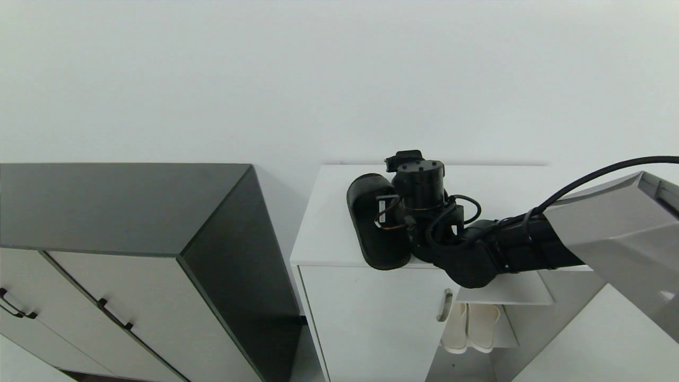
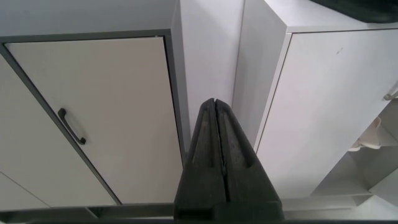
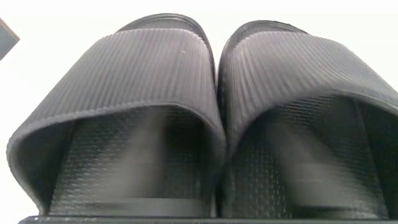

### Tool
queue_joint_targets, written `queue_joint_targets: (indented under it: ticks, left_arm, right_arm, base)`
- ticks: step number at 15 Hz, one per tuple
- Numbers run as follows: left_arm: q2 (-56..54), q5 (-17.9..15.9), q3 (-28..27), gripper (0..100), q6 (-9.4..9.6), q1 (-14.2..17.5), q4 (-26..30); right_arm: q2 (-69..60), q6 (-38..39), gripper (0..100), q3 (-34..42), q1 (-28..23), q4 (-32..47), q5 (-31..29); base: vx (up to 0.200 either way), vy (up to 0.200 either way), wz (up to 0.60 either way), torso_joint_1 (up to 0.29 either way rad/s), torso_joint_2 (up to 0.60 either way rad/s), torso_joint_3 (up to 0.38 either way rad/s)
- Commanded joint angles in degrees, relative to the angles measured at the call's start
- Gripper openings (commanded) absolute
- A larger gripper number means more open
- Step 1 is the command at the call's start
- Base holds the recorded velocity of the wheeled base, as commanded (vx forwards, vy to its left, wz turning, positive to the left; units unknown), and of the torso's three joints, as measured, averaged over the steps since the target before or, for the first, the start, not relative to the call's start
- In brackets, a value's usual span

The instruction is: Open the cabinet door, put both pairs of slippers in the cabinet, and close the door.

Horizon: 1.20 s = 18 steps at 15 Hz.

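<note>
Black slippers point(image 3: 211, 124) sit paired atop the white cabinet point(image 1: 329, 233). The head view adds white slippers point(image 1: 469, 326) inside, at 5 o'clock from them. Left gripper point(image 2: 215, 109): jaws closed, empty. Right gripper point(image 1: 390, 212): state cannot be told.

Left gripper point(image 2: 215, 112): fingers point(image 2: 235, 146) pressed flat together along their whole length, pointing forward.
Right arm point(image 1: 530, 241): stretched in from the robot's right, forearm roughly level, black cables point(image 1: 467, 209) looped beside the wrist.
Right wrist point(image 1: 421, 185): turned toward the wall.
Right gripper point(image 1: 387, 212): aimed forward.
</note>
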Motion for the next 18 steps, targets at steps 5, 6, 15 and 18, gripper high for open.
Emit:
queue_joint_targets:
  ticks: [5, 6, 15, 18]
  left_arm:
    - [0.1, 0.0, 0.0, 0, 0.0, 0.0, 0.0]
    - [0.1, 0.0, 0.0, 0, 0.0, 0.0, 0.0]
    - [0.1, 0.0, 0.1, 0, -0.09, 0.0, 0.0]
    - [0.1, 0.0, 0.0, 0, -0.27, 0.0, 0.0]
  right_arm:
    - [-2.9, 0.0, 0, 1.9, 0.2, -0.2, -0.3]
    - [-5.2, 0.0, 0, 3.9, 0.5, -0.2, -0.3]
    - [-30.6, 0.2, 0, 33.5, 9.1, -0.4, 4.1]
    - [-34.6, 0.2, 0, 38.4, 10.6, -0.2, 5.1]
  base:
    - [0.0, 0.0, 0.0, 0.0, 0.0, 0.0]
    - [0.0, 0.0, 0.0, 0.0, 0.0, 0.0]
    - [0.0, 0.0, 0.0, 0.0, 0.0, 0.0]
    - [0.0, 0.0, 0.0, 0.0, 0.0, 0.0]
